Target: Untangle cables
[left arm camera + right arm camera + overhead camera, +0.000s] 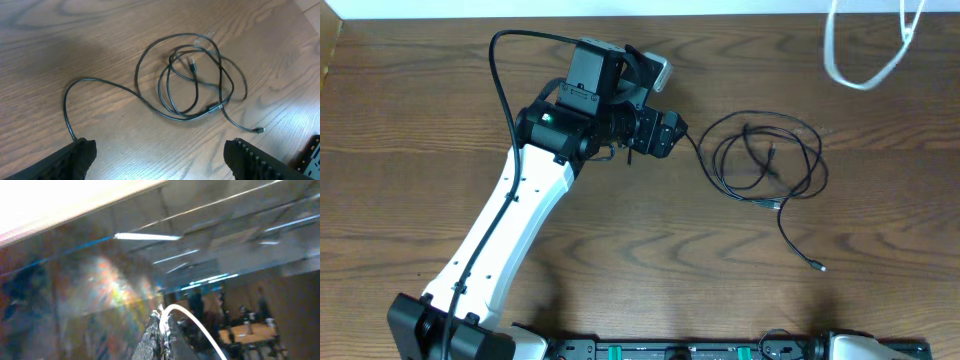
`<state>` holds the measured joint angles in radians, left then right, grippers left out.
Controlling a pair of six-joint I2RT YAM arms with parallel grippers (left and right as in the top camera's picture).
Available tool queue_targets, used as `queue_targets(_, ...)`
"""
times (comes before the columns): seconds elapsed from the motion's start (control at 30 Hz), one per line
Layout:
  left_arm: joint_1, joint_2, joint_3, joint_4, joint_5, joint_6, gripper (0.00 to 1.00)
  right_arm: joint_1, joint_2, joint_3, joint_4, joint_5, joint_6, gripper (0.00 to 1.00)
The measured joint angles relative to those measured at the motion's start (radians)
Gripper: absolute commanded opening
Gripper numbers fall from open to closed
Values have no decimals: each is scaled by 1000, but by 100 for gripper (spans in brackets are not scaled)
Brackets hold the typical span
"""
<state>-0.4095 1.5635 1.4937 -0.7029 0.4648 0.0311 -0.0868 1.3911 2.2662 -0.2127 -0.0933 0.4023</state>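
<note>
Black cable (775, 203) (212, 107): loose coil of several overlapping loops lying flat on the table (650, 250), at 3 o'clock from table centre. One free end with a small plug (819, 267) (259, 130) trails off the coil toward 5 o'clock. The other strand leaves the coil at 9 o'clock and runs to the left gripper (668, 132) (160, 148). In the left wrist view it curves in and goes out of sight at one finger (82, 152). Can't tell if it's touching or just passing under.

Left gripper: fingers spread wide, nothing between them, sitting just beside the coil on its 9 o'clock side. Left arm (510, 230) reaches in from the 7 o'clock corner.

White cable (865, 60) (192, 322): a loop seen at 1 o'clock in the overhead, running out of the top edge of the frame, well apart from the black coil.

Right gripper (161, 319): fingers pressed together, pinching the white cable, which arcs out of the tips. The wrist camera points up at ceiling lights, so no table in that view. The gripper itself isn't visible overhead.
</note>
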Motion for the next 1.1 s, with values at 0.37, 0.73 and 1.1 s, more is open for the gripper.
queue_targets(0.37,0,0,0,0,0,0,87,0,56,-1,-430,45,-86,1)
queue_targets(0.73,0,0,0,0,0,0,87,-34,256,-5,-583,60,-294,1)
queue_targets(1.1,0,0,0,0,0,0,87,-215,504,-5,-420,100,-363,1)
